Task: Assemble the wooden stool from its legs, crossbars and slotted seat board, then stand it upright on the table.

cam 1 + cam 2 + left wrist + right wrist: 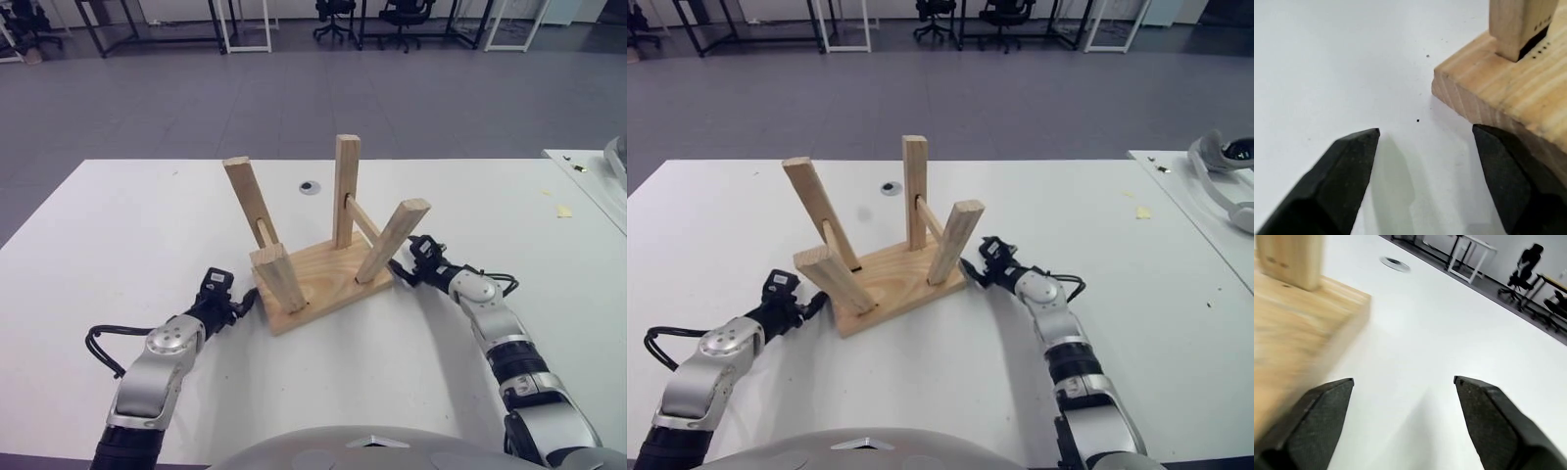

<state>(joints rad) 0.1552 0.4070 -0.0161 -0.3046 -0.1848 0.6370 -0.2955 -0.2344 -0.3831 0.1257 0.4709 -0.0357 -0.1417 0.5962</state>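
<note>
A pale wooden stool (313, 245) sits upside down near the middle of the white bench (118, 225). Its flat slotted seat board (328, 284) lies on the bench top and its four square legs (345, 191) splay upward, with thin crossbars (364, 217) running between pairs of them. It looks fully assembled, so the step left is probably to turn it over onto its legs.

The board lies between the two arms. Its long axis runs roughly from the robot's left to its right, turned a little so the right end sits farther away. The left jaws are low on the bench at the near-left corner of the board. They are apart, and the wrist view shows one finger (1508, 181) close alongside the board's side face, the other over bare bench. The right jaws are at the board's right end, below the slanting right leg. They too are apart, with the board edge beside one finger (1312, 426). Neither pair holds anything yet, and both arms are about equally near. A flip likely needs both ends gripped together.
</note>
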